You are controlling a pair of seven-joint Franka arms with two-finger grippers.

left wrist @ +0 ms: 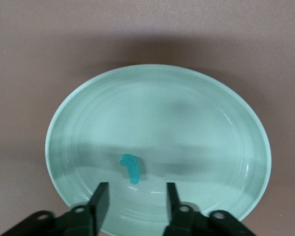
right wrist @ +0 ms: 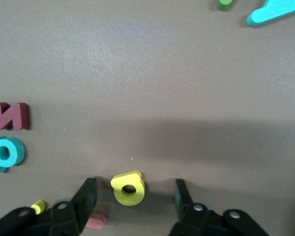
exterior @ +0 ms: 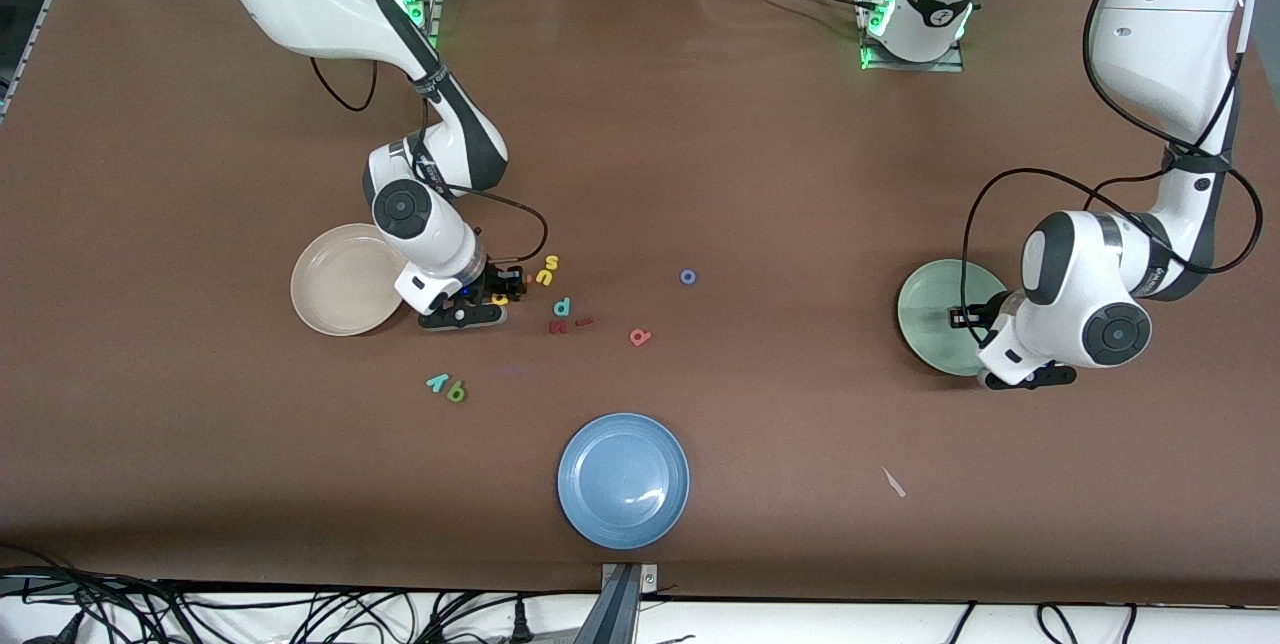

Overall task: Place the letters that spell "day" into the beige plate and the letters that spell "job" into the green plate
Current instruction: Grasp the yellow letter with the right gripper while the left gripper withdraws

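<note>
No readable writing. Teal "j" (left wrist: 131,168) flat in green plate (left wrist: 88,108) under spread left tool (left wrist: 136,201). Right tool (right wrist: 133,196) spread — straddling yellow "a" (right wrist: 129,188) on desk (right wrist: 152,73), beside beige plate (exterior: 330,284).

The front camera sits high, facing both robot bases and looking steeply down on the whole brown tabletop (exterior: 700,144). The left wrist camera peers down past its own jaws, close over the green plate (left wrist: 157,128), which the front view also catches. The right wrist camera hangs closer still over the yellow letter (right wrist: 129,188), shared with the front view.
</note>
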